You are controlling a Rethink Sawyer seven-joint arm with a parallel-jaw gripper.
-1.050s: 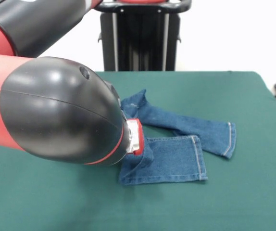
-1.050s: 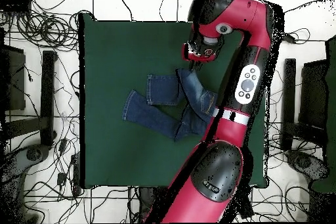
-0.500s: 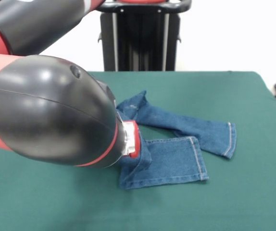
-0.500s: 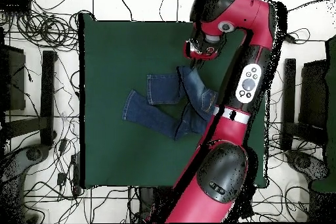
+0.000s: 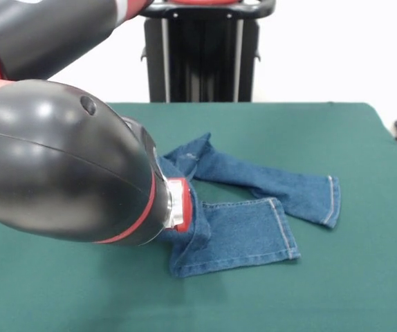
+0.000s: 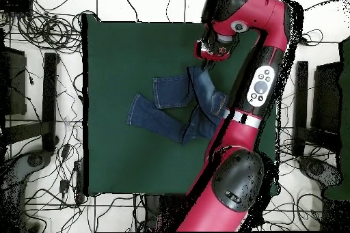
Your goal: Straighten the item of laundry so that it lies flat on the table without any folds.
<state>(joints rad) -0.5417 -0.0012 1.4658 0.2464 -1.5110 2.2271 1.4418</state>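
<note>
The item of laundry (image 5: 247, 232), blue denim jeans, lies crumpled near the middle of the green table (image 5: 364, 277). Both legs point right in the front view, one crossing behind the other. In the overhead view the jeans (image 6: 171, 104) spread left from the arm, and the middle of one leg rises in a fold toward my gripper (image 6: 208, 61). The gripper (image 5: 185, 216) is shut on that raised fold and holds it off the felt. Its tips are hidden behind the cloth and my bulky black and red wrist joint (image 5: 67, 173).
My arm (image 6: 256, 87) runs along the table's right side in the overhead view and covers the jeans' waist. A black pedestal column (image 5: 198, 52) stands behind the table. Cables (image 6: 41, 29) litter the floor around the table (image 6: 123, 46).
My gripper has moved left in the front view, dragging the jeans' held fold along. The near leg has slid a little left with it.
</note>
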